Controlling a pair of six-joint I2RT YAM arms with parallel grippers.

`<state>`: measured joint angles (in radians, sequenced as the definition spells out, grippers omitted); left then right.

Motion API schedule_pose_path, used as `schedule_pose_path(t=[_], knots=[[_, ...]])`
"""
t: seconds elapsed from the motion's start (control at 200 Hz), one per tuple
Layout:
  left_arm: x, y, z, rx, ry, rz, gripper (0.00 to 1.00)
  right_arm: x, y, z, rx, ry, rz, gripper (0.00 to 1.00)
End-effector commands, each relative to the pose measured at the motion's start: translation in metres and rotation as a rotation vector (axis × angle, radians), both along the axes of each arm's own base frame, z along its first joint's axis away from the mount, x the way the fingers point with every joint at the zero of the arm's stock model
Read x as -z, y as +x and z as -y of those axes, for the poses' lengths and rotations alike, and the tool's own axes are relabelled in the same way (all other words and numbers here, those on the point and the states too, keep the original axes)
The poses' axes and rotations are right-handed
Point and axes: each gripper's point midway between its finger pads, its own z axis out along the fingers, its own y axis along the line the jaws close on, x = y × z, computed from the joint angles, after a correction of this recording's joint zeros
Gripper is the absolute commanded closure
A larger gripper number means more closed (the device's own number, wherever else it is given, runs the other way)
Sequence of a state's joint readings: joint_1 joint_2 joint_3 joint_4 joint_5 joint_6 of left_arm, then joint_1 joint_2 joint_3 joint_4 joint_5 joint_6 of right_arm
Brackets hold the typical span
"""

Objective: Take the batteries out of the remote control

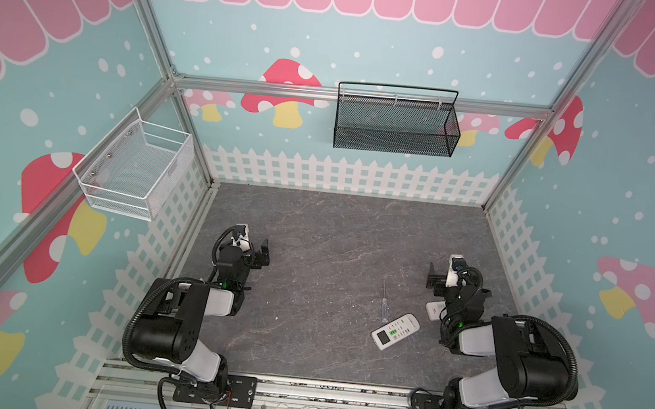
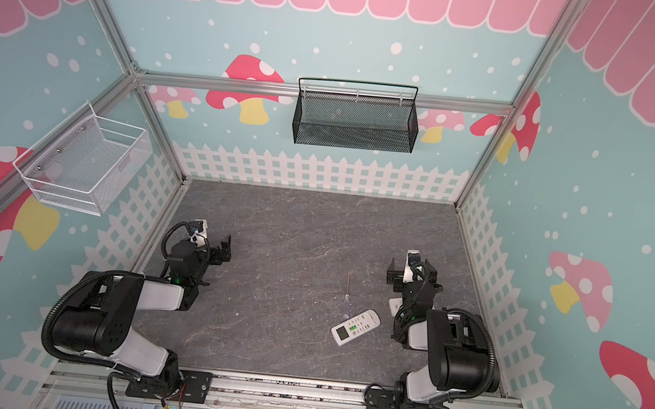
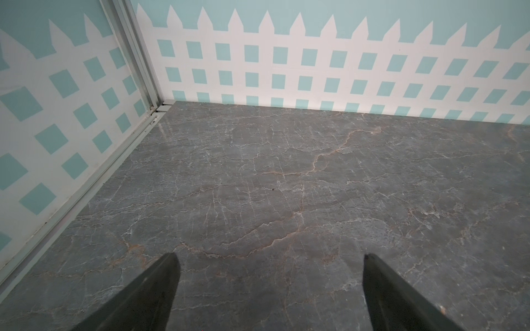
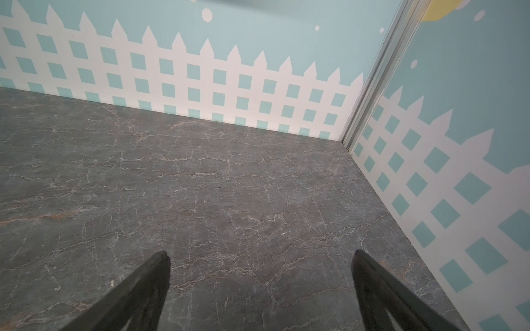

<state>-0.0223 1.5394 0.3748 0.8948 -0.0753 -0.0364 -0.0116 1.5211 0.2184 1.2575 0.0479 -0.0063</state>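
The remote control (image 1: pixel 394 331) lay display side up on the right near part of the tabletop (image 1: pixel 335 235); the batteries were hidden from view. A screwdriver (image 1: pixel 384 303) lay just beside its far side. A second remote (image 1: pixel 434 310) sat partly under the right arm. The left gripper (image 3: pixel 269 258) and right gripper (image 4: pixel 261 255) stood wide apart, gripping nothing, over bare surface. The black mesh basket (image 1: pixel 396 121) on the far wall and the white wire basket (image 1: pixel 134 168) on the left wall showed only mesh. Open surface ran to the far wall.

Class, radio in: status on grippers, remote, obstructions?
Left gripper and right gripper open, empty. Remote face up on table, batteries not visible. Screwdriver close beside remote; nothing atop it.
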Motion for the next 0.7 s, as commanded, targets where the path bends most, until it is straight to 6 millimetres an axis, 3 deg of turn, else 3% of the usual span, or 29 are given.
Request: schedule_pose_path(t=[0.0, 0.275, 0.525, 0.605, 0.695], knots=[[-0.005, 0.004, -0.001, -0.012, 0.015, 0.012, 0.00, -0.005, 0.000, -0.002, -0.008, 0.000, 0.021, 0.00], [-0.008, 0.004, 0.002, 0.002, 0.021, 0.016, 0.00, -0.005, -0.001, -0.002, -0.009, 0.001, 0.025, 0.00], [-0.017, 0.023, 0.030, 0.176, 0.037, -0.162, 0.00, -0.031, 0.016, -0.017, -0.092, -0.013, -0.028, 0.00], [-0.021, 0.029, 0.037, 0.202, 0.051, -0.260, 0.00, -0.050, 0.019, -0.025, -0.141, 0.003, -0.023, 0.00], [-0.039, 0.033, 0.058, 0.298, 0.072, -0.335, 0.00, -0.074, 0.016, -0.040, -0.223, -0.001, 0.026, 0.00]])
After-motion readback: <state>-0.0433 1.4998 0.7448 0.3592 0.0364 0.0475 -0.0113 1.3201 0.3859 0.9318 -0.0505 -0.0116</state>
